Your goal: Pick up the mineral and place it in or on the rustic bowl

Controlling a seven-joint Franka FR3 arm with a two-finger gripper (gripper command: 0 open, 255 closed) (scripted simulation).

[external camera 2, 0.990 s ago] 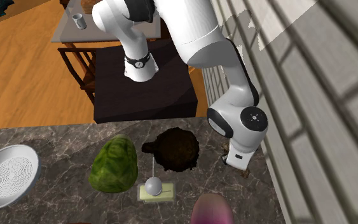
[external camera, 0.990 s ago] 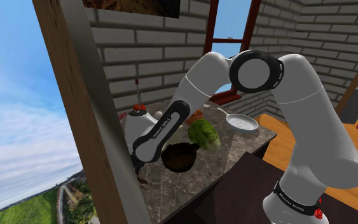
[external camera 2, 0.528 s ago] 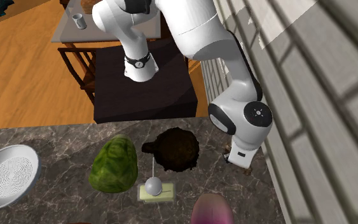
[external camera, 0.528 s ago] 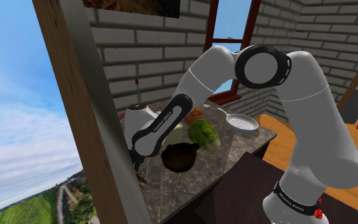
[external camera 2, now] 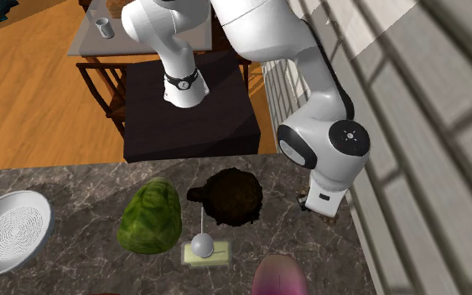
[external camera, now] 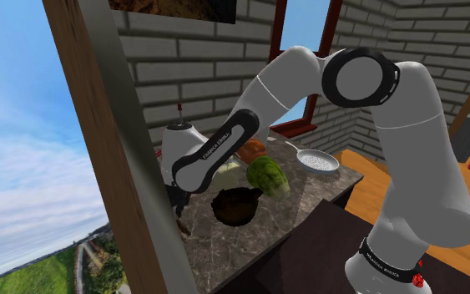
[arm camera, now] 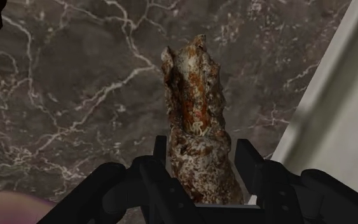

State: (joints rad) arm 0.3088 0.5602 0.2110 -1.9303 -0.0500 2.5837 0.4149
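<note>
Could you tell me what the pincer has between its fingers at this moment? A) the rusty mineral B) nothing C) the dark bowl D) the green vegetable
A: the wrist view shows the pincer clasping the rusty mineral from both sides, over the marble counter.

Pincer [arm camera: 202, 154] tight on mineral [arm camera: 192, 95], arm arched.

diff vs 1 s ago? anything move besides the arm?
The arm rose: its forearm and hand climbed away from the marble counter and drifted slightly toward the second exterior view's right. The gripper is shut on the rusty-brown mineral, apparently lifting it. The dark bowl, the green leafy lump and the white strainer stayed put.
</note>
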